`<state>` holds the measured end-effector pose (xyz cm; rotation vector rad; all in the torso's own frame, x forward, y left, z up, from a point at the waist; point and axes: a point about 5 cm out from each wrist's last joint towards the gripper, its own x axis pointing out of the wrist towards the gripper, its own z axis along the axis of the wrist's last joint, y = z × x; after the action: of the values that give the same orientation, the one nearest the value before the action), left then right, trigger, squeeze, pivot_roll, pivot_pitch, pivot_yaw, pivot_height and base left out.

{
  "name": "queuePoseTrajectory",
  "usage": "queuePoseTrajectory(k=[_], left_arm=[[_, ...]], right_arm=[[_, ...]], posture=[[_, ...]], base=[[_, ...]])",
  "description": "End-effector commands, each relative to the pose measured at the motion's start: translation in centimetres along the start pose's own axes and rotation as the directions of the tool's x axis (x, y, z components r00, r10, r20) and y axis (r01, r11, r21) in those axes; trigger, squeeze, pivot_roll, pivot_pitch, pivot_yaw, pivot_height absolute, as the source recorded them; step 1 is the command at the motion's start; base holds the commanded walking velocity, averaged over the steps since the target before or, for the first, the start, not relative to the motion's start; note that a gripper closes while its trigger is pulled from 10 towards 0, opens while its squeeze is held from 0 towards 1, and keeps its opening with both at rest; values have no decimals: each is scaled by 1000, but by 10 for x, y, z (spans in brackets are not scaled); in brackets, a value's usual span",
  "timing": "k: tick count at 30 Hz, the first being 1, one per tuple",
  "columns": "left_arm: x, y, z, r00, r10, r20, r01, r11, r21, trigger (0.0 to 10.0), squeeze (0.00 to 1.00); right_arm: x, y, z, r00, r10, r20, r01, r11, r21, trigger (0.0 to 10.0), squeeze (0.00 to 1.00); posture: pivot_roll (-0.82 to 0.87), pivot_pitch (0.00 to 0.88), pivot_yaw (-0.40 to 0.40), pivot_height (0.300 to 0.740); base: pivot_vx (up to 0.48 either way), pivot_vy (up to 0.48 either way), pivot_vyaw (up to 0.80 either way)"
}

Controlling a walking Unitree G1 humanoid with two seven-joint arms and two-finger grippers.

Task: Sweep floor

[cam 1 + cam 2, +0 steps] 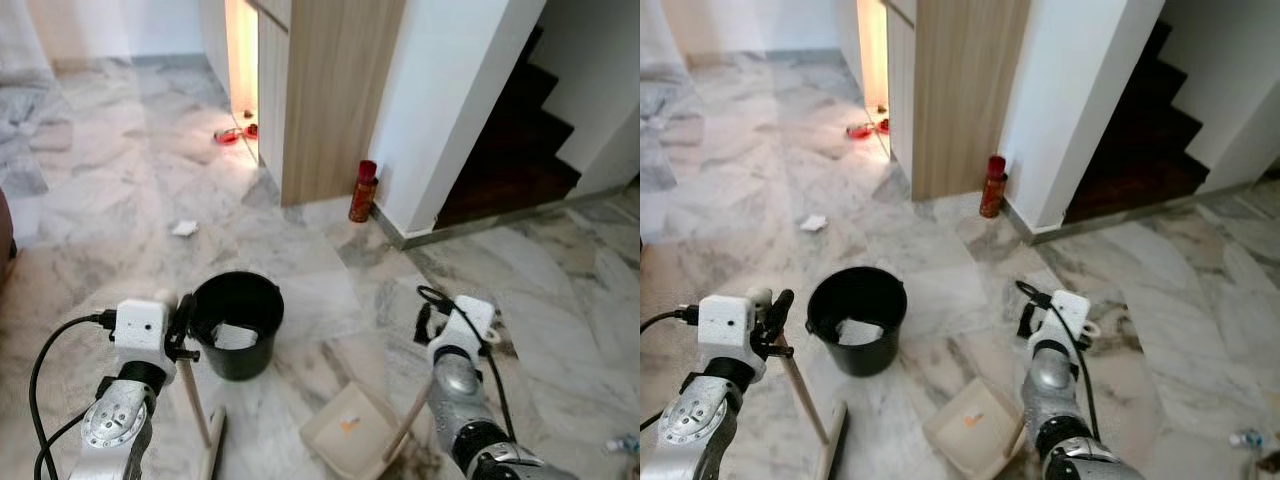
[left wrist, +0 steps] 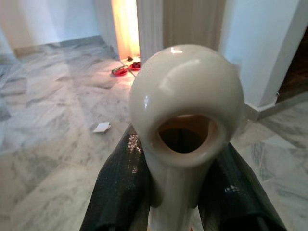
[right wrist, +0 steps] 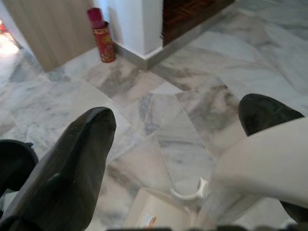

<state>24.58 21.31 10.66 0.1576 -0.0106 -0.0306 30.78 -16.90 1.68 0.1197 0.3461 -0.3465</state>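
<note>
My left gripper [image 1: 182, 320] is shut on the cream top of a broom handle [image 2: 185, 110], which sits between the two black fingers [image 2: 115, 192]. The wooden stick [image 1: 197, 400] slants down to the brush head [image 1: 213, 455] on the marble floor. My right gripper [image 3: 178, 125] is open, with the cream end of the dustpan handle [image 3: 262, 161] beside one finger. The beige dustpan [image 1: 345, 432] rests on the floor in front of me with a small orange scrap [image 1: 348, 424] in it. A white paper scrap [image 1: 184, 228] lies further out on the floor.
A black bucket [image 1: 237, 325] with white paper inside stands between broom and dustpan. A red can [image 1: 363, 190] stands by the wooden panel [image 1: 330, 100] and white pillar [image 1: 450, 110]. Dark stairs [image 1: 520, 150] rise at right. Red items [image 1: 230, 135] lie in the lit doorway. Small litter [image 1: 620, 443] lies far right.
</note>
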Motion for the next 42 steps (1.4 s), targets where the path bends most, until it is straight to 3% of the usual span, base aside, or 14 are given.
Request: queuePoseTrajectory(k=[1, 36, 42], left_arm=[[1, -2, 8, 999, -10, 38, 10, 1000, 7, 10000, 0], [0, -3, 8, 999, -11, 34, 11, 1000, 9, 10000, 0], [0, -3, 8, 999, -13, 38, 13, 1000, 10, 10000, 0]], right_arm=[[3, -8, 4, 1000, -27, 13, 27, 1000, 0, 10000, 0], [2, -11, 1, 998, -63, -8, 63, 998, 0, 10000, 0], [2, -12, 1, 998, -66, -6, 66, 998, -1, 10000, 0]], posture=[[272, 40, -94, 740], [275, 46, -92, 740], [275, 45, -92, 740]], base=[[0, 345, 0], [0, 351, -199], [0, 0, 0]])
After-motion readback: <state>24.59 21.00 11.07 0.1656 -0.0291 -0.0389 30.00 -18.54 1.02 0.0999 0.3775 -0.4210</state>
